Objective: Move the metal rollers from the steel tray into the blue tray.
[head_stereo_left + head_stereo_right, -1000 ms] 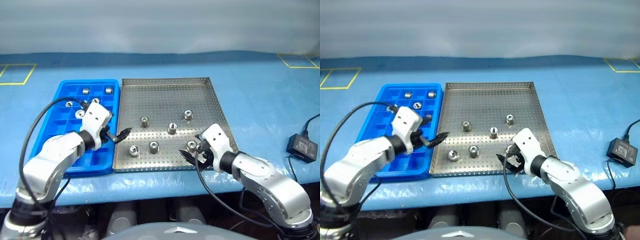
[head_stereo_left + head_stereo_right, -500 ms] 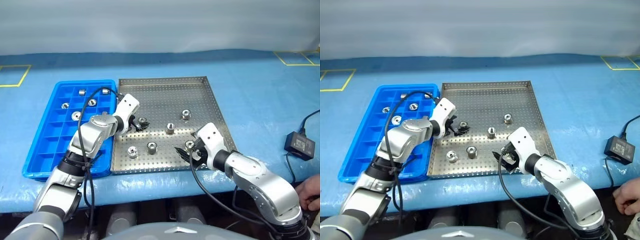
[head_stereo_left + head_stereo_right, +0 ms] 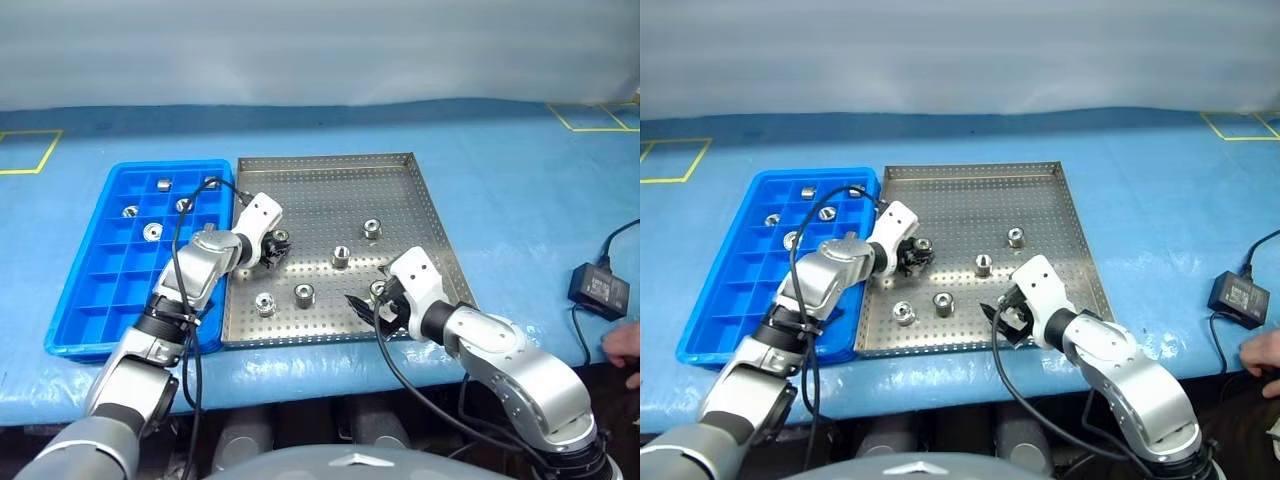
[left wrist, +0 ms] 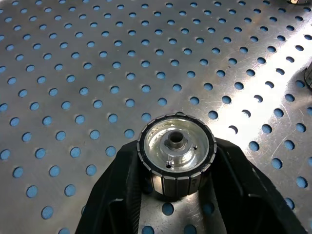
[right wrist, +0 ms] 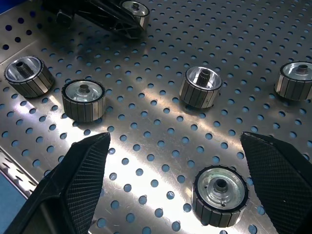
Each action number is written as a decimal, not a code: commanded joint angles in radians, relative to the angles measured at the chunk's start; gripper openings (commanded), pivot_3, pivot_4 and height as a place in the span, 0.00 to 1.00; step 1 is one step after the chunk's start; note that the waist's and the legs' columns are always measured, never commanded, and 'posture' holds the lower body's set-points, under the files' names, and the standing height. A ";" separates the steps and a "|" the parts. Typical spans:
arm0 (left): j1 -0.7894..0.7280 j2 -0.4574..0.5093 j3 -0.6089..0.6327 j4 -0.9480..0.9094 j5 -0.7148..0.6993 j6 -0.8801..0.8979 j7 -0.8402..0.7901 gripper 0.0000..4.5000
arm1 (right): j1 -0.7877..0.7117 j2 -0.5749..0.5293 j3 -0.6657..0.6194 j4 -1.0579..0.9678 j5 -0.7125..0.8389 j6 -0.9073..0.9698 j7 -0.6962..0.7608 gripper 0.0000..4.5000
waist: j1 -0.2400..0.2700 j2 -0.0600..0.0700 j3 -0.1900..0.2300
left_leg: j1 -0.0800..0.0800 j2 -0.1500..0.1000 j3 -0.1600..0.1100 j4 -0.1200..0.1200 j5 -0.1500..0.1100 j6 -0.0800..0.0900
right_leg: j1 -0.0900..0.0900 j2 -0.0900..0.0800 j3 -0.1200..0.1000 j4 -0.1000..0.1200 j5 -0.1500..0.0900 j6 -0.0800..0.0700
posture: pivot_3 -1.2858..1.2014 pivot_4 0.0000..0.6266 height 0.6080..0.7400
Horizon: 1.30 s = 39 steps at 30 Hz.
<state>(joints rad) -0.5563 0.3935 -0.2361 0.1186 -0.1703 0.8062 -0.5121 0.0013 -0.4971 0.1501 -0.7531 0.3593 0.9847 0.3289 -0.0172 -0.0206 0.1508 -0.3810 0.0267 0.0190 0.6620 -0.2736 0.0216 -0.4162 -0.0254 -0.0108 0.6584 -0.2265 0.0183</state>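
The steel tray (image 3: pixel 400 190) lies mid-table with the blue tray (image 3: pixel 90 300) against its left side. My left gripper (image 3: pixel 276 244) is shut on a metal roller (image 4: pixel 176 158) standing on the steel tray's floor near its left rim; black fingers (image 4: pixel 122 195) press it on both sides. My right gripper (image 5: pixel 175 139) stands open low over the tray's front right part, with a roller (image 5: pixel 219 195) between its spread fingers (image 5: pixel 78 185). More rollers (image 3: pixel 341 256) stand loose in the steel tray. Several rollers (image 3: pixel 152 231) sit in far compartments of the blue tray.
A black power adapter (image 3: pixel 595 287) with its cable lies on the blue table cover to the right. A person's hand (image 3: pixel 625 345) shows at the right edge. Yellow tape squares mark the far corners (image 3: pixel 25 150).
My left arm swung from the blue tray's edge into the steel tray, lowered around a roller and shut on it. The right gripper stayed put. The person's hand came into view.
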 commanded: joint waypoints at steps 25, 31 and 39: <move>0.366 -0.092 0.656 -0.366 0.126 -0.107 0.589 0.38 | -0.309 0.226 0.319 0.210 -0.051 -0.234 0.163 1.00 | 0.067 -0.001 0.000 | 0.001 -0.002 -0.005 0.001 0.001 -0.001 | 0.003 -0.004 -0.004 0.001 0.000 0.000 | 0.57 0.24 1.00; 0.317 -0.071 0.624 -0.265 0.115 -0.118 0.549 0.38 | -0.279 0.228 0.313 0.185 -0.058 -0.224 0.144 1.00 | 0.055 -0.001 0.000 | 0.001 -0.001 -0.006 0.000 0.001 -0.001 | 0.003 -0.003 -0.005 0.001 0.000 -0.001 | 0.55 0.24 1.00; 0.284 -0.048 0.544 -0.454 0.065 -0.056 0.459 0.99 | -0.208 0.188 0.223 0.095 -0.048 -0.180 0.096 1.00 | 0.040 -0.001 0.000 | 0.000 -0.001 -0.006 0.000 0.001 -0.002 | 0.002 -0.004 -0.005 0.001 0.000 -0.001 | 0.53 0.24 1.00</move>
<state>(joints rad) -0.2398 0.3199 0.3253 -0.2510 -0.0901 0.7432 -0.0220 -0.2143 -0.3013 0.4188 -0.6026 0.3002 0.7978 0.4359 0.0231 -0.0218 0.1504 -0.3807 0.0257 0.0128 0.6623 -0.2727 0.0200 -0.4137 -0.0296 -0.0157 0.6590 -0.2265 0.0172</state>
